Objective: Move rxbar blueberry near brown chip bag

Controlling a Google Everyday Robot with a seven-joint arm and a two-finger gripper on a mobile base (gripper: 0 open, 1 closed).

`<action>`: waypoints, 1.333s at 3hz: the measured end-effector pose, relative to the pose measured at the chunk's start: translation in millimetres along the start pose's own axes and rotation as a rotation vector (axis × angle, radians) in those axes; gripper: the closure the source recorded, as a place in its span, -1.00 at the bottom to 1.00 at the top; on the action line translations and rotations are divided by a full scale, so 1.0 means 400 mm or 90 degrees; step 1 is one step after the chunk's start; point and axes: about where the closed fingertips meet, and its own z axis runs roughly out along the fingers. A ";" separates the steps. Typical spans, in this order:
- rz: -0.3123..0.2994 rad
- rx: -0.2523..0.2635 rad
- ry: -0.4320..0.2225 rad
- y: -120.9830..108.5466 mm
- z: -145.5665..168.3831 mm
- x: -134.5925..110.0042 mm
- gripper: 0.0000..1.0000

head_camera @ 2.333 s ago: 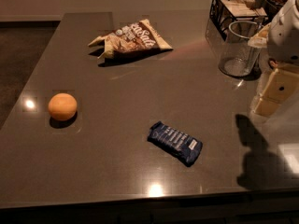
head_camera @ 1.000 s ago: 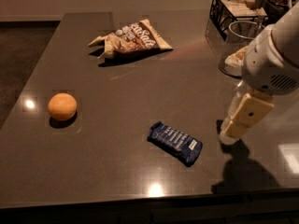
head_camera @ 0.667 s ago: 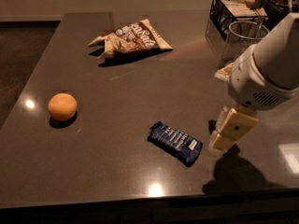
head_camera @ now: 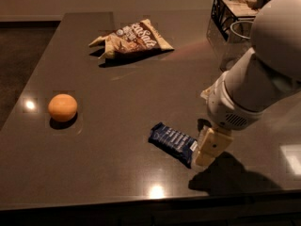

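Navy wrapper, pale text lines and a small white patch marked the bar (head_camera: 172, 143), which lay flat and askew on the near worktop (head_camera: 117, 173), right of centre. The claw (head_camera: 211, 147) hung at its right end, probably lined up for a grasp; it was fully open. The chip bag (head_camera: 131, 39) lay at the back, well apart.

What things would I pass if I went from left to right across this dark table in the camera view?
orange fruit → brown chip bag → rxbar blueberry → gripper, by the bar's right end, nearer the front edge than the bag.
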 end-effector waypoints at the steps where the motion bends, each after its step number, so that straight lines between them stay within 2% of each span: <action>1: 0.002 -0.012 0.007 0.014 0.050 -0.011 -1.00; 2: 0.005 -0.021 0.010 0.028 0.087 -0.033 -1.00; 3: 0.001 -0.029 0.012 0.040 0.108 -0.065 -0.63; 4: -0.002 -0.038 0.017 0.044 0.120 -0.086 -0.17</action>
